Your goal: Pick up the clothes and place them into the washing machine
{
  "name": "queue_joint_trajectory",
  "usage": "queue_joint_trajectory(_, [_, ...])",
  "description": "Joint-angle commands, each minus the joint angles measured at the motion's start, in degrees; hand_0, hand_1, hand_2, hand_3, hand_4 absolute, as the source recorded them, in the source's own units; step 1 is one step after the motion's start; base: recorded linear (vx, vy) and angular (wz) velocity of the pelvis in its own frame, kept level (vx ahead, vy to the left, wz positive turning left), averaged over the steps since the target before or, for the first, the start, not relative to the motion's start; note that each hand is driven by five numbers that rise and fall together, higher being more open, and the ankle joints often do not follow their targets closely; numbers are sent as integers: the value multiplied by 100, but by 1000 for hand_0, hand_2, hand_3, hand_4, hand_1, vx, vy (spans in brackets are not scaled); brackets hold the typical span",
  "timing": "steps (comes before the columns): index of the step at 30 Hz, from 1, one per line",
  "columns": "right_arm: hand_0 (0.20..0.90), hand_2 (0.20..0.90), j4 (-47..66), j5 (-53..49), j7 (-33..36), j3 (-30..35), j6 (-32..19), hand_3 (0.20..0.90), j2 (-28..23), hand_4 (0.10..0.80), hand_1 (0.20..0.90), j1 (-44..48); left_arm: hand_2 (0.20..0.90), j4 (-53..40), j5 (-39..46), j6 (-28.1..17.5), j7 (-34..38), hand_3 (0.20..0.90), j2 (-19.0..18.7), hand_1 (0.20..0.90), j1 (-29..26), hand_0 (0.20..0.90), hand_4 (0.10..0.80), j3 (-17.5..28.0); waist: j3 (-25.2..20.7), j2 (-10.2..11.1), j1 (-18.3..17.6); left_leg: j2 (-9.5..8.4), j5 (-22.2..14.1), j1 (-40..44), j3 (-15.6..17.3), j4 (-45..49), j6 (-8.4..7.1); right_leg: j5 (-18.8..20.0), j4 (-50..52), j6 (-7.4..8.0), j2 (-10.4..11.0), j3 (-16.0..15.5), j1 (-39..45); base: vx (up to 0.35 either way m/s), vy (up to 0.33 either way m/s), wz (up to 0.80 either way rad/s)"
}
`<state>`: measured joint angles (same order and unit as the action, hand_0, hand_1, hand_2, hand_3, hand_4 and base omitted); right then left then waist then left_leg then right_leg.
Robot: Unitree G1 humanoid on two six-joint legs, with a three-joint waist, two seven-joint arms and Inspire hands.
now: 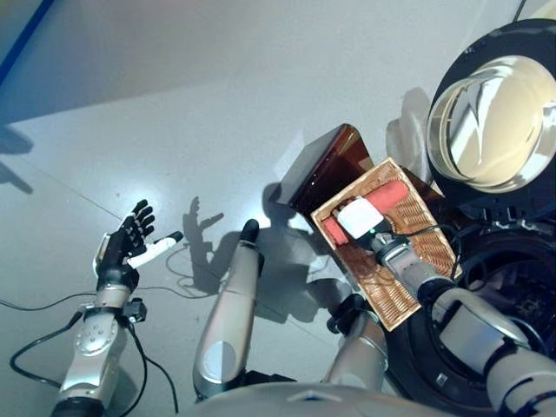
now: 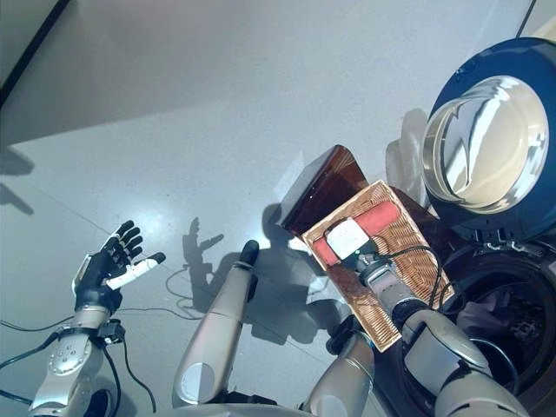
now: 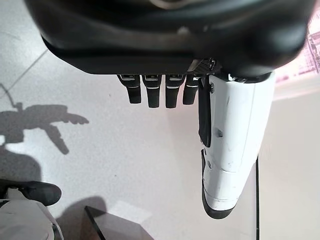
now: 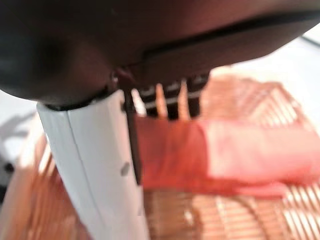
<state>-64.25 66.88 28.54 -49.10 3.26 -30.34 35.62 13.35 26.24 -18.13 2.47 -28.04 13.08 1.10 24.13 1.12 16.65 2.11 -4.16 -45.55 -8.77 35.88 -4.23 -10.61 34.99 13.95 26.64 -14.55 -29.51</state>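
Reached right hand (image 2: 349, 240) into wicker basket (image 2: 417, 252), thumb and fingers closing around red cloth (image 4: 240, 155); left hand (image 1: 129, 243) splayed, empty.

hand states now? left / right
Left hand: open, empty, over the floor.
Right hand: in the wicker basket at the red cloth; grip cannot be told.

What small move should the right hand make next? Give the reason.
Probably curl the fingers round the red cloth and lift. The right hand is down in the wicker basket, its fingers at the cloth, though whether they grip it is unclear. The left hand hangs open over the floor.
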Motion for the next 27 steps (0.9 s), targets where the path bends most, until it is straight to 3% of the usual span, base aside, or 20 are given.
queue_joint_trajectory(1, [200,200,-189,-93,123,395,411,200,-206,300,200,-21,900,-487,144,-546,85,900,-235,900,299,900,800,186,-352,-204,14,132,16,-151,-62,-232,-108,452,317,-169,-63,424,-371,0,0,0])
queue_joint_trajectory(16, [200,200,-152,-142,183,521,476,200,-99,300,200,-42,900,-470,64,-561,145,900,-243,900,240,900,800,225,-353,-188,-58,149,22,-119,-55,-279,-97,488,286,-165,-59,428,-371,-10,3,-1])
queue_joint_trajectory(17, [200,200,-106,-154,208,524,462,200,-97,300,200,-36,900,-437,46,-560,150,900,-241,900,229,900,800,227,-341,-188,-49,152,254,-132,-42,-402,-68,694,164,-213,-67,396,-394,-100,36,0])
queue_joint_trajectory(20, [200,200,-64,-292,273,601,436,200,-54,300,200,-29,900,-433,2,-558,159,900,-258,900,206,900,800,218,-336,-143,-50,174,286,-65,-40,-481,-68,768,22,-202,-86,352,-303,-3,-6,0])
queue_joint_trajectory(21, [200,200,-26,-319,288,599,420,200,-56,300,200,-40,900,-425,5,-560,157,900,-259,900,205,900,800,227,-358,-105,-74,190,108,14,-48,-471,-94,645,35,-145,-96,372,-237,0,0,0])
queue_joint_trajectory(22, [200,200,34,-358,327,619,392,200,-70,300,200,-47,900,-431,2,-565,152,900,-260,900,204,900,800,241,-335,-97,-72,191,300,-3,-27,-547,-68,831,-66,-187,-99,340,-256,0,0,0])
queue_joint_trajectory(27, [200,200,166,-550,430,720,304,200,-123,300,200,-112,900,-372,23,-559,105,900,-291,900,160,900,800,237,-390,58,-108,244,376,170,-34,-805,-67,1007,-431,-158,-122,232,-33,-10,-8,-2])
